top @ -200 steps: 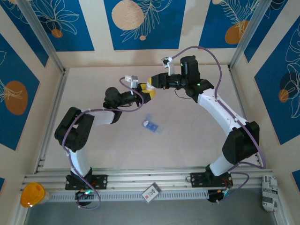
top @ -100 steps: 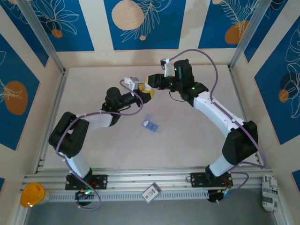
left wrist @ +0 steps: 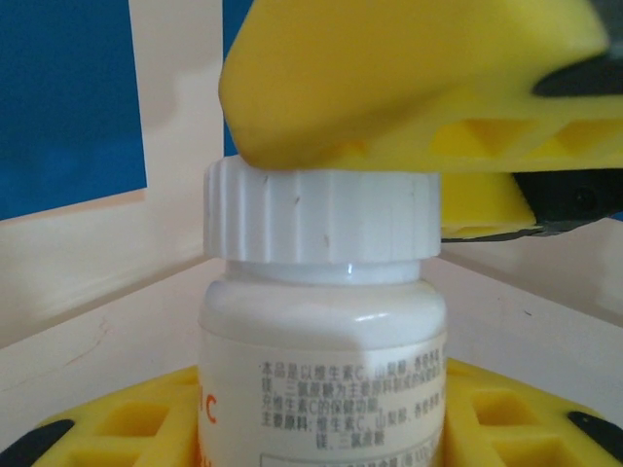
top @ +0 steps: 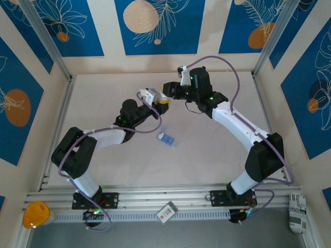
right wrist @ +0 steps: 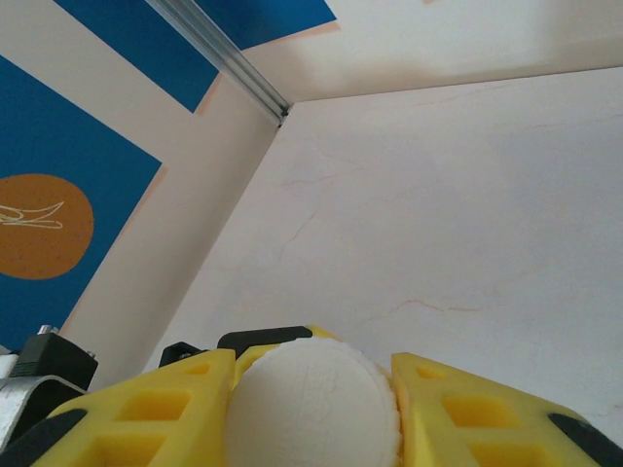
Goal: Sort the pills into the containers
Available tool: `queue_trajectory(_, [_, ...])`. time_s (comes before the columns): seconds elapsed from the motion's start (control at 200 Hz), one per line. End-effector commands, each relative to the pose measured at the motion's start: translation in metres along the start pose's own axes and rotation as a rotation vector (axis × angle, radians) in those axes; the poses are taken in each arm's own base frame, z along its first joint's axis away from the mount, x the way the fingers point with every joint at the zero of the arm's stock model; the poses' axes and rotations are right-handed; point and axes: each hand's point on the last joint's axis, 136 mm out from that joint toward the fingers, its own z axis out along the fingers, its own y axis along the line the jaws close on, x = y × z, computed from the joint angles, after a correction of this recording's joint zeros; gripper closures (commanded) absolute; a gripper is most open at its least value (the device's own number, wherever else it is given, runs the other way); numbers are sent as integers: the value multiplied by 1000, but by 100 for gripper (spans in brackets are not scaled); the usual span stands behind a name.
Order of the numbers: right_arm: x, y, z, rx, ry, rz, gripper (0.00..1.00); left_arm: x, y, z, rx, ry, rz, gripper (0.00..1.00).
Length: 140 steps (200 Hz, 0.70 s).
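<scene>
Left hand [left wrist: 321,433], right hand [right wrist: 313,409] around bottle [left wrist: 321,302]

Table [top: 217,165] open rectangular pill box [top: 166,138]; left arm [top: 103,137], right arm [top: 238,121] & bottle [left wrist: 321,331] block back centre.

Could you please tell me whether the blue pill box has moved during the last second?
No. The blue pill box lies at the same spot on the table, just as far from the front rail as before.
</scene>
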Motion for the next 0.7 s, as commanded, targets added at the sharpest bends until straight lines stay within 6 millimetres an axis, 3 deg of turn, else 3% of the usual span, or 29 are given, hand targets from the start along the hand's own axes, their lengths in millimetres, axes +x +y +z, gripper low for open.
queue_trajectory(0.0, [33, -10, 15, 36, 110, 26, 59, -45, -48, 0, 157, -145, 85, 100])
queue_trajectory(0.205, [7, -7, 0, 31, 65, 29, 52, -30, -36, 3, 153, -133, 14, 100])
queue_trajectory(0.465, [-33, 7, -35, -26, -18, 3, 18, -20, -24, 1, 155, -135, -37, 100])
queue_trajectory(0.695, [-38, 13, -57, -102, -36, -66, 13, -24, -19, -5, 218, -144, -73, 100])
